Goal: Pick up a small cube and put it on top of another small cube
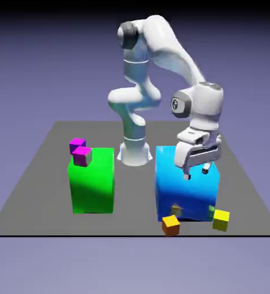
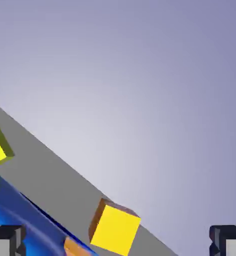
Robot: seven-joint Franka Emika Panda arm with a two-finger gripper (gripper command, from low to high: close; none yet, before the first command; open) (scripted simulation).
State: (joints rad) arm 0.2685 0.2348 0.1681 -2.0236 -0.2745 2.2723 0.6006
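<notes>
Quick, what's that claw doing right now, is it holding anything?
Gripper: open, holding nothing, hanging above the big blue block.

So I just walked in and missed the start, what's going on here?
A white robot arm is hovering its gripper over the big blue block, fingers apart and holding nothing. The small yellow cube and the orange cube sit on the table in front of that block, not yet stacked.

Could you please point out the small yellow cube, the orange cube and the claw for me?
Yellow cube (image 1: 220, 220): exterior view, its front face.
Orange cube (image 1: 171, 224): exterior view, its top and front.
Claw (image 1: 196, 171): exterior view, midway between its fingertips, over the blue block.
</notes>
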